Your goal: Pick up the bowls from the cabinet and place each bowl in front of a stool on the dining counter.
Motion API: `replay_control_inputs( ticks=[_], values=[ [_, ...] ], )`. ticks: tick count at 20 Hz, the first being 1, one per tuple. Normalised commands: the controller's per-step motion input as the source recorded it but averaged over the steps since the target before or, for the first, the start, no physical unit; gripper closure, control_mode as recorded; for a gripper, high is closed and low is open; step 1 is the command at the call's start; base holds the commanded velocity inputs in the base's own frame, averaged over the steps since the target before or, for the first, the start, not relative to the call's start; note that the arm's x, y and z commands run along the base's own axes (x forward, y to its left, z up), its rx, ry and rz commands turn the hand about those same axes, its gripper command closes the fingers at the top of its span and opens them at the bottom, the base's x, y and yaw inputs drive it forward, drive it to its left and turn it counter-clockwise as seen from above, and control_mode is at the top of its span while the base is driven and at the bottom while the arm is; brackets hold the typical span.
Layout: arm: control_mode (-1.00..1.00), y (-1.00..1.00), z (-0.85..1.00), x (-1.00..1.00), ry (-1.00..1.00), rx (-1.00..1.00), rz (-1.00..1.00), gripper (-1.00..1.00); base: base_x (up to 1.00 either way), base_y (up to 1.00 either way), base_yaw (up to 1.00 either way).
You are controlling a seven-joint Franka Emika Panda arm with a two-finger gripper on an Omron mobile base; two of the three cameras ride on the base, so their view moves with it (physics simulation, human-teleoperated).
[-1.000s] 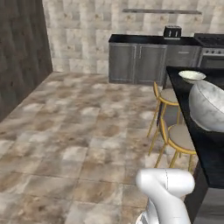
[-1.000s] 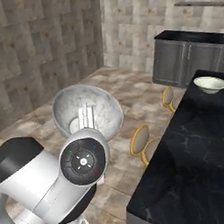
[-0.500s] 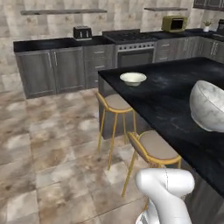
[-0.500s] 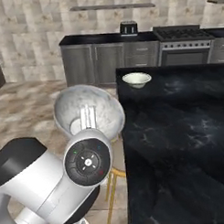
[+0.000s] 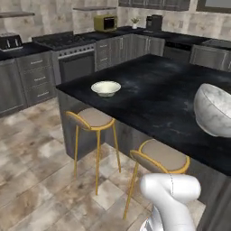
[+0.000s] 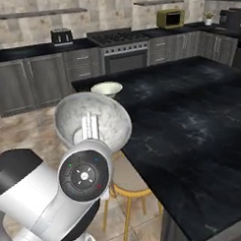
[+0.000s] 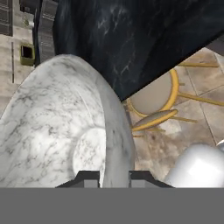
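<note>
My gripper (image 7: 113,176) is shut on the rim of the mottled grey-white marble bowl (image 7: 57,127), which I hold tilted in the air beside the dining counter (image 5: 158,90). That bowl (image 6: 93,118) hangs above the near stool (image 6: 127,179), with one finger (image 6: 89,127) lying inside it. The cream bowl (image 5: 106,88) rests on the counter's corner, in front of the far stool (image 5: 92,119). A second stool (image 5: 162,155) stands nearer to my base. In the hand view both stools (image 7: 153,94) show below the counter's edge (image 7: 131,35). The cabinet is out of view.
Grey base cabinets under a black wall countertop line the back, with a stove (image 6: 114,38), a toaster (image 6: 61,35) and a microwave (image 6: 170,18). Tiled floor (image 5: 31,180) lies open left of the stools.
The whole scene has swung because my base turned, and the dining counter now lies ahead. The marble bowl has stayed in my shut gripper, and the cream bowl has kept its place.
</note>
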Motion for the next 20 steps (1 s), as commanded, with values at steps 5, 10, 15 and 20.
replay_control_inputs(
  ticks=[5,10,15,20],
  values=[
    [1.0,0.0,0.0,0.0,0.0,0.0,0.0,1.0,0.35,0.05,-0.73],
    [1.0,0.0,0.0,0.0,0.0,0.0,0.0,1.0,0.55,0.33,-0.74],
    [1.0,0.0,0.0,0.0,0.0,0.0,0.0,1.0,0.42,0.84,-0.64],
    [1.0,0.0,0.0,0.0,0.0,0.0,0.0,1.0,0.35,0.93,-0.6]
  ],
)
